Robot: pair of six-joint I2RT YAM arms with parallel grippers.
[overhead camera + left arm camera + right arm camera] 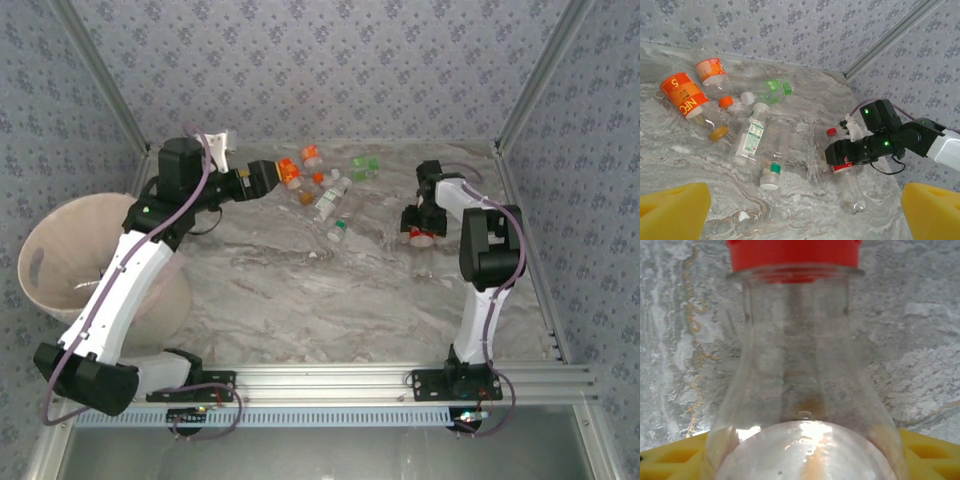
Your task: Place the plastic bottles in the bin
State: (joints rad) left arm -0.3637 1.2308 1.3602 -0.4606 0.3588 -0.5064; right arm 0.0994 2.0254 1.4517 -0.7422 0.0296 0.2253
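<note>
The plastic bottles lie in a loose cluster at the back of the marble table: two orange-labelled ones (pixel 290 172) (pixel 685 95), a white-labelled one (pixel 330 200) (pixel 751 137), a green-capped one (pixel 340 230) (pixel 771 172) and a green-labelled one (pixel 365 165) (pixel 772 89). Apart to the right lies a clear red-capped bottle (pixel 422 238) (pixel 852 182) (pixel 800 365). My right gripper (pixel 418 228) (pixel 845 152) (pixel 805 455) is down over its red label, with a yellow finger against each side. My left gripper (pixel 268 178) (pixel 805 215) hovers wide open beside the cluster. The pale pink bin (pixel 40 262) stands at the far left.
Wallpapered walls and slanted metal posts (pixel 530 90) close in the back and sides. An aluminium rail (pixel 330 385) runs along the near edge by the arm bases. The bin sits off the table's left edge, partly behind the left arm (pixel 130 280).
</note>
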